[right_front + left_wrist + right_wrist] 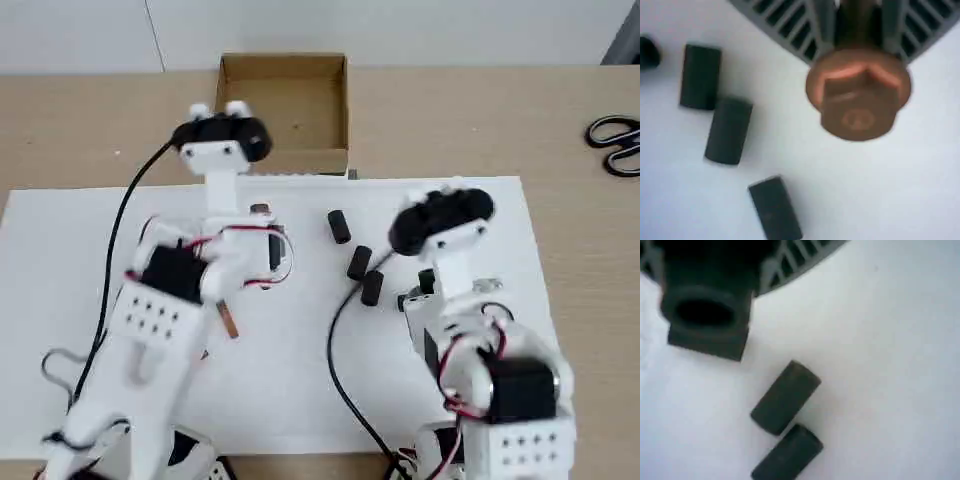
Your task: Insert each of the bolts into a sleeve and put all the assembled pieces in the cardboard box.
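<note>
The left end effector (860,22) is clenched on a copper bolt (859,95). The hexagonal head sticks out clear of the jaws and the shank is hidden between them. The right end effector (705,267) is clenched on a black sleeve (707,320), whose open bore is turned toward the wrist camera. Both parts are held above the white paper covering the surface (80,120).

The step in hand appears to be bringing the bolt and the sleeve together in the air, and several failures can be foreseen:

- **Too little free shank:** How much shank is exposed cannot be told. If little is free, the head would meet the sleeve first and nothing would enter.
- **Poor alignment:** If the shank and bore are not lined up, the sleeve could be twisted in its grip. Either part could also be pushed out and dropped.
- **Disturbing the loose parts:** Just beyond the held sleeve, two loose sleeves (785,397) lie side by side on the paper. In the high view, three (359,262) are seen between the two end effectors. They are round, so a low pass or a dropped part could set them rolling.

What looks like a second bolt (230,322) lies behind the left end effector, toward its arm's base. It could be brushed aside there.

Farthest off, well beyond the left end effector, the cardboard box (300,100) stands open, with no assembled piece seen inside. A loosely mated pair might come apart on the way there.
</note>
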### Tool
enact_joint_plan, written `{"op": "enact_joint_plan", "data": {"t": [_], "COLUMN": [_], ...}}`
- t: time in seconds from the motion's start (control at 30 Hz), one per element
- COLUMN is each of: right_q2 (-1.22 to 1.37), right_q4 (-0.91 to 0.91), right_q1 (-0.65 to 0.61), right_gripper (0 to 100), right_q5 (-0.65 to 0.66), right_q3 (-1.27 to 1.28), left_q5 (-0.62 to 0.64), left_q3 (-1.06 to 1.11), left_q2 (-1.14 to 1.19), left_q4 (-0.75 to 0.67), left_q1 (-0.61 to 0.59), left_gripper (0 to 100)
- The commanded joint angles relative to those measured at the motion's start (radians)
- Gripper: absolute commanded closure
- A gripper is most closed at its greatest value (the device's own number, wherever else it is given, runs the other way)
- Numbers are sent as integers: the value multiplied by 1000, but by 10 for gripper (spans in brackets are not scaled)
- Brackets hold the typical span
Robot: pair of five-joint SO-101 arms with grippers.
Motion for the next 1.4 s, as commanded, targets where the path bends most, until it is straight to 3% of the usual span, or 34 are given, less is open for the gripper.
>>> {"op": "enact_joint_plan", "data": {"t": [0.0,0.23,0.47,0.7,1.0,1.37], "right_q2": [-127,-278,-343,-335,-344,-346], "right_q4": [-97,-189,-308,-383,-420,-429], "right_q1": [-59,-328,-438,-450,-530,-544], "right_gripper": [995,995,995,995,995,995], "right_q5": [-81,-127,-124,-121,-86,-49], "right_q3": [84,264,396,408,411,423], "left_q5": [83,196,308,316,316,316], "left_q3": [130,395,575,648,677,676], "left_q2": [-164,-436,-677,-845,-918,-921], "left_q4": [-164,-396,-551,-559,-551,-540], "left_q1": [5,5,5,12,203,201], "left_gripper": [994,994,994,994,994,994]}}
